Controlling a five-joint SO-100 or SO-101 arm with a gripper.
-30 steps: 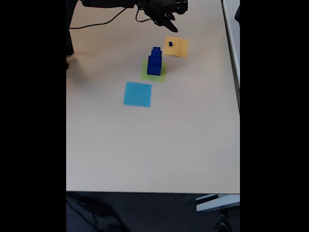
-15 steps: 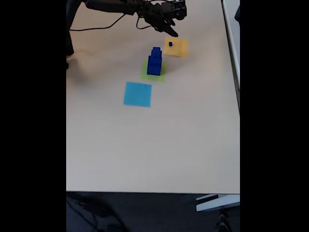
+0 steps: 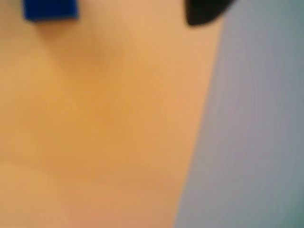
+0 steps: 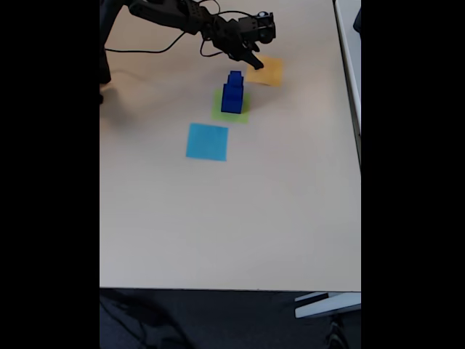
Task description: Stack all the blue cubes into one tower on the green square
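Note:
A tower of blue cubes point(image 4: 232, 91) stands upright on the green square point(image 4: 231, 110) in the fixed view. My gripper point(image 4: 254, 62) hangs low over the orange-yellow paper square point(image 4: 270, 72), just right of and behind the tower. In the blurred wrist view a small blue cube point(image 3: 51, 9) lies on the orange paper point(image 3: 109, 114) at the top left. One dark fingertip point(image 3: 204, 12) shows at the top right, apart from that cube. Nothing is held. The jaws look open.
A light-blue paper square point(image 4: 207, 141) lies in front of the green one. The arm point(image 4: 174, 14) reaches in from the back left, with a black cable point(image 4: 145, 45) on the table. The table's right edge point(image 4: 354, 109) is near.
The gripper has come down and forward onto the orange-yellow square and now covers the small cube there in the fixed view. The tower has not moved.

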